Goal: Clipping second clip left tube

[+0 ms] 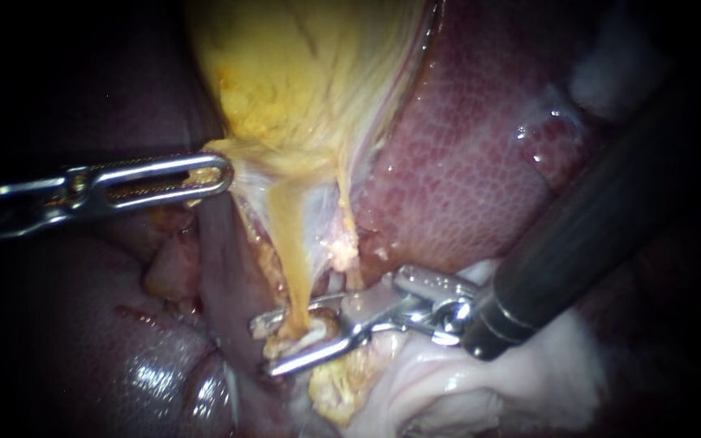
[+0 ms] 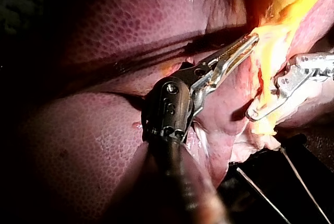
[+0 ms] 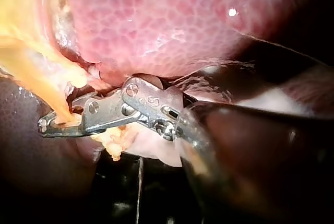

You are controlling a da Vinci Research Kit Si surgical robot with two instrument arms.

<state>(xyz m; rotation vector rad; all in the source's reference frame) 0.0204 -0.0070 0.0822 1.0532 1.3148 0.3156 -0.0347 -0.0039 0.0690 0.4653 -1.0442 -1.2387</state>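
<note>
The yellow gallbladder (image 1: 302, 73) hangs in the middle, and two strands run down from its neck. My left instrument (image 1: 217, 172) has its slotted jaws shut on the gallbladder's lower edge and holds it to the left; the left wrist view shows the same grip (image 2: 248, 44). The yellow left tube (image 1: 294, 268) runs down between the jaws of my right instrument (image 1: 273, 345). These jaws stand open on either side of the tube, as the right wrist view (image 3: 49, 126) also shows. A whitish clip (image 1: 314, 335) sits between them on the tube. The paler right tube (image 1: 342, 235) runs just beside it.
Red-brown liver (image 1: 464, 162) fills the right side behind the tubes, and a darker lobe (image 1: 123, 357) lies at lower left. Pale white tissue (image 1: 448, 381) lies under my right instrument's dark shaft (image 1: 594, 219).
</note>
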